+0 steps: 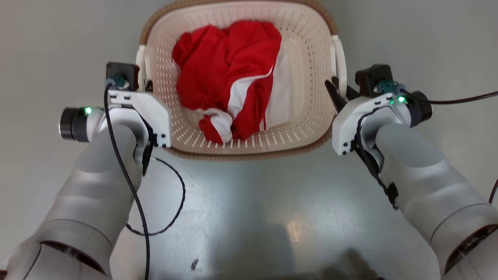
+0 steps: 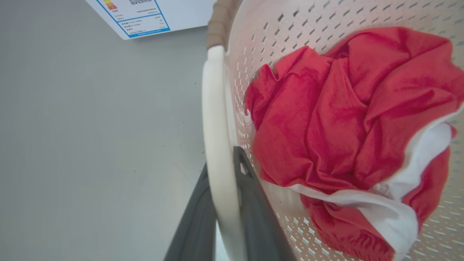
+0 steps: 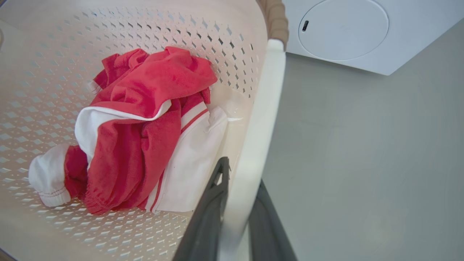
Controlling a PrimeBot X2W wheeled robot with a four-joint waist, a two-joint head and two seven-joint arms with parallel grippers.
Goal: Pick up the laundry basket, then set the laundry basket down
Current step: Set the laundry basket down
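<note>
One laundry basket (image 1: 307, 42) sits square in front of the bot over the grey floor (image 1: 249, 202), with one red-and-white clothes heap (image 1: 229, 77) inside. Two white loop handles, both taken: left gripper (image 2: 222, 163) pinches the left handle (image 2: 214, 108), right gripper (image 3: 243, 174) pinches the right handle (image 3: 264, 108). One white washing machine (image 3: 344, 32) stands just beyond.

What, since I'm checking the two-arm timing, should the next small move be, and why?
Probably open both grippers together, letting go of the handles evenly. The left gripper grips one white loop handle of the laundry basket between its fingers, the right gripper the other, both seemingly clamped. Loose red and white clothing lies inside, so an uneven release could tilt it.
</note>
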